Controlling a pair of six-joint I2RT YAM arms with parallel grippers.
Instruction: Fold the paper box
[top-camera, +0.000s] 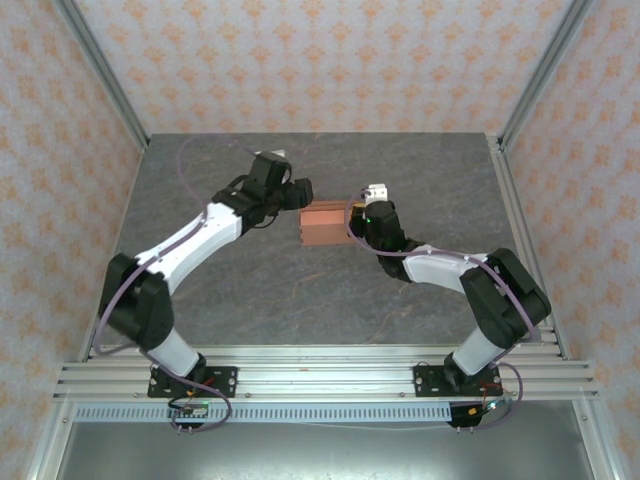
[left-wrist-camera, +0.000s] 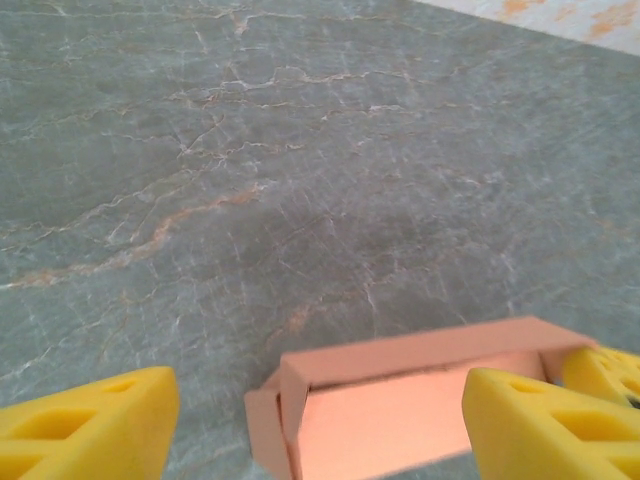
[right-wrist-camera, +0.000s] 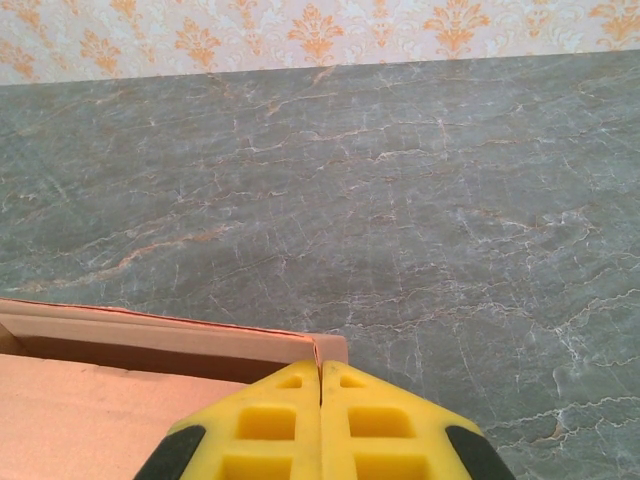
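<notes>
Yellow fingers (left-wrist-camera: 90, 425) of the left hand (left-wrist-camera: 320, 400) stand spread wide, one off to the left of the paper box (left-wrist-camera: 390, 410), the other over it. Bare stone shows between one finger and the card. The other finger sits short of the box's far end, and I can't tell whether it touches.

Across from it, the right hand (right-wrist-camera: 320, 400) has its two yellow fingers pressed flat together with only a hairline between them. They sit right at a corner of the box wall (right-wrist-camera: 150, 335); whether any card is nipped in there I can't say.

Seen from above, the salmon-orange box (top-camera: 322, 224) is a small shallow rectangle lying between the two hands, the left hand (top-camera: 298, 193) at its far-left corner and the right hand (top-camera: 358, 215) at its right end. It rests about midway across the bench (top-camera: 300, 290), roughly halfway between the near and far edges. Both arms reach in from the near edge, over grey marbled stone, and orange-patterned wallpaper (top-camera: 330, 60) stands behind
</notes>
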